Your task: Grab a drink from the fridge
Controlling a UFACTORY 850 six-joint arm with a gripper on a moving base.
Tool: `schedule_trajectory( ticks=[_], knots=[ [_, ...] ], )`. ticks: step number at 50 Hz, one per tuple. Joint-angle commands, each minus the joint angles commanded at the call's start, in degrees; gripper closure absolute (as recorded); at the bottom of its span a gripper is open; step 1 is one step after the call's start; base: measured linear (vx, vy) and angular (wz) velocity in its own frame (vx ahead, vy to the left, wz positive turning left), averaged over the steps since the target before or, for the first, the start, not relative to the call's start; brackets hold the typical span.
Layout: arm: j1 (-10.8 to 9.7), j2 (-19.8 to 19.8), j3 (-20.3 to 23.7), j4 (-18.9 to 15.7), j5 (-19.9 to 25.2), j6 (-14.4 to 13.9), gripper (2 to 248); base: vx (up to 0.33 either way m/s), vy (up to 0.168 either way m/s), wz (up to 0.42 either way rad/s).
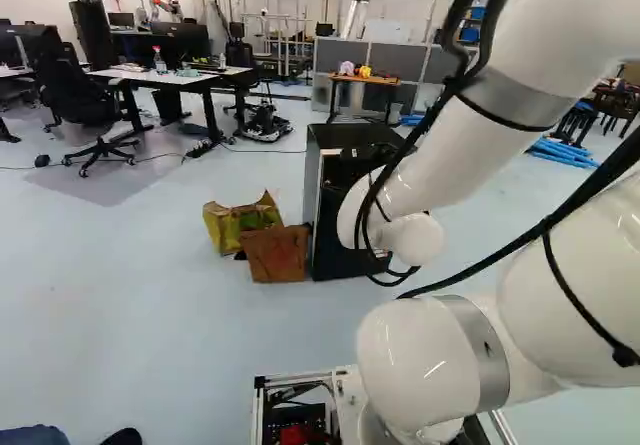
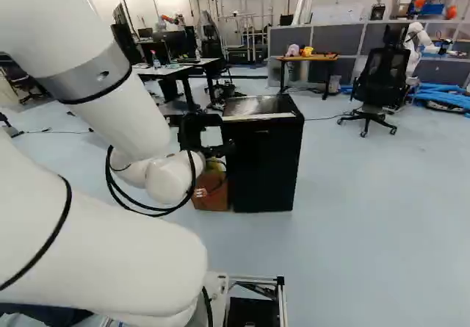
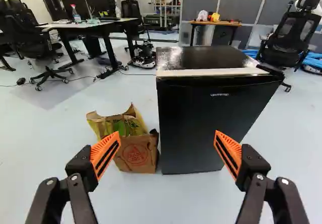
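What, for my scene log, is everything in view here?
Fridge: one, black, ahead of the gripper
Bags: two, brown and yellow-green, beside the fridge
Small table: one, wooden top, beyond the fridge
Partitions: several, grey, behind that table
Desks: at least two, pale-topped, left of the left base view
Monitors: several, black, on desks
Bottle: one, clear, on a desk
Chairs: several, black, around the room
Blue tubes: several, floor, right of the left base view
Arm: one, white
Gripper: one, black, orange pads, open
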Motion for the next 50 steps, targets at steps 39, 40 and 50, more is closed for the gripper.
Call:
schedule_trajectory(
  ticks=[39,40,50],
  knots=[
    [0.0,0.0,0.0,0.0,0.0,0.0,3,0.107,-0.038,0.054],
    [0.0,0.0,0.0,0.0,0.0,0.0,3,0.053,-0.016,0.005],
    [0.0,0.0,0.0,0.0,0.0,0.0,3,0.008,-0.001,0.002]
  ],
)
